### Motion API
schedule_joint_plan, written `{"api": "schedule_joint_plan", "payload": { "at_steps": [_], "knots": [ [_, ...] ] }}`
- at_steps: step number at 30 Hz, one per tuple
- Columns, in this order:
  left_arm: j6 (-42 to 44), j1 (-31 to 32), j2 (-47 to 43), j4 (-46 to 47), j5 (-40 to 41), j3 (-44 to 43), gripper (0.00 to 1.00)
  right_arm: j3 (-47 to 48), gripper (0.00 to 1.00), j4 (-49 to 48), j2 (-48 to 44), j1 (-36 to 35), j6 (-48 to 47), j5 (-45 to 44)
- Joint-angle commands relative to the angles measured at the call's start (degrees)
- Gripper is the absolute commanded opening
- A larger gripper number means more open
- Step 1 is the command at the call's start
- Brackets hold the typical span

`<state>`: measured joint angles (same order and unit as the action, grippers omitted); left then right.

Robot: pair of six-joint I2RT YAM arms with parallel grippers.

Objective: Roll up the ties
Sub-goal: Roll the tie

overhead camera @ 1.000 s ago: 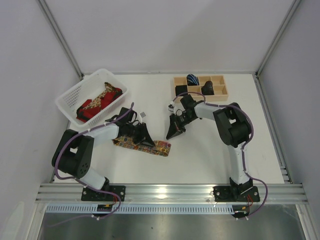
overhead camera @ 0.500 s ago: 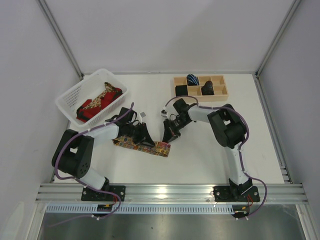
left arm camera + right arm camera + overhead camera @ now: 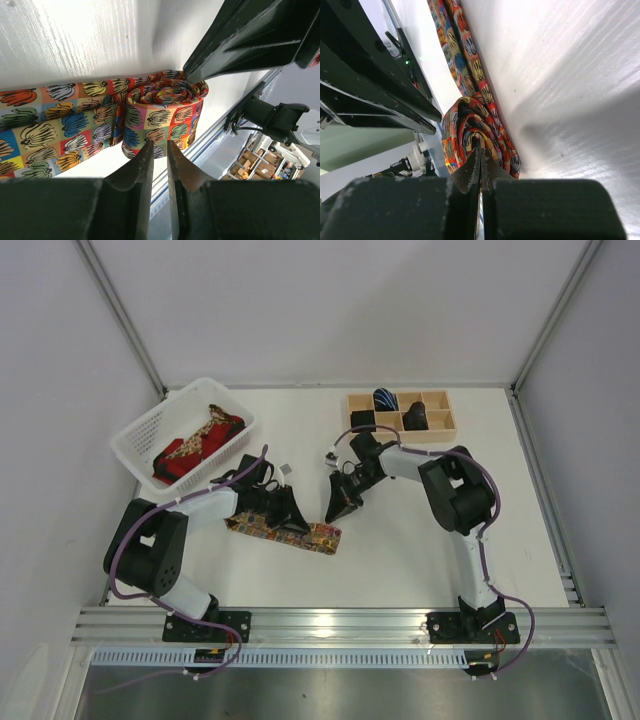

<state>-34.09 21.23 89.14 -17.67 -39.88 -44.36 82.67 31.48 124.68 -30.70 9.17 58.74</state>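
The multicoloured patterned tie (image 3: 262, 528) lies flat on the white table, its right end wound into a small roll (image 3: 330, 536). In the left wrist view the flat strip (image 3: 60, 125) runs into the roll (image 3: 160, 112). My right gripper (image 3: 339, 508) is shut, its tips touching the fabric of the roll; the jaws hold nothing. My left gripper (image 3: 289, 519) stands over the strip just left of the roll. Its jaws (image 3: 159, 149) are nearly closed with a thin slit and nothing between them.
A white basket (image 3: 135, 430) at the back left holds red and gold ties (image 3: 195, 445). A wooden divided box (image 3: 440, 433) at the back right holds a rolled blue-striped tie (image 3: 385, 398) and black rolls (image 3: 415, 418). Metal rails run along the near edge.
My right gripper swung left to the tie's right end, and that end now sits bunched into a roll. My left gripper has stayed put.
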Motion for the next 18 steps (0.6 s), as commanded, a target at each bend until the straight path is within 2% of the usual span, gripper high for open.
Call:
{"api": "schedule_joint_plan", "payload": {
  "at_steps": [1,7,12,18],
  "knots": [
    [-0.19,-0.49,-1.34,1.15,-1.61,0.24,0.22,1.53,0.0,2.52,0.74,-2.34,-2.13,-0.12],
    [-0.1,-0.49,-1.43,1.24,-1.61,0.41,0.22,-1.28,0.0,2.45,-0.31,-5.34,-2.76,0.24],
    [-0.01,-0.49,-1.43,0.89,-1.69,0.15,0.22,-1.38,0.0,-1.15,-0.93,-3.76,0.75,-2.66],
    [0.95,-0.49,-2.13,-0.52,-1.43,0.32,0.22,-0.06,0.0,-2.66,-5.23,-0.77,5.06,-14.42]
  ]
}}
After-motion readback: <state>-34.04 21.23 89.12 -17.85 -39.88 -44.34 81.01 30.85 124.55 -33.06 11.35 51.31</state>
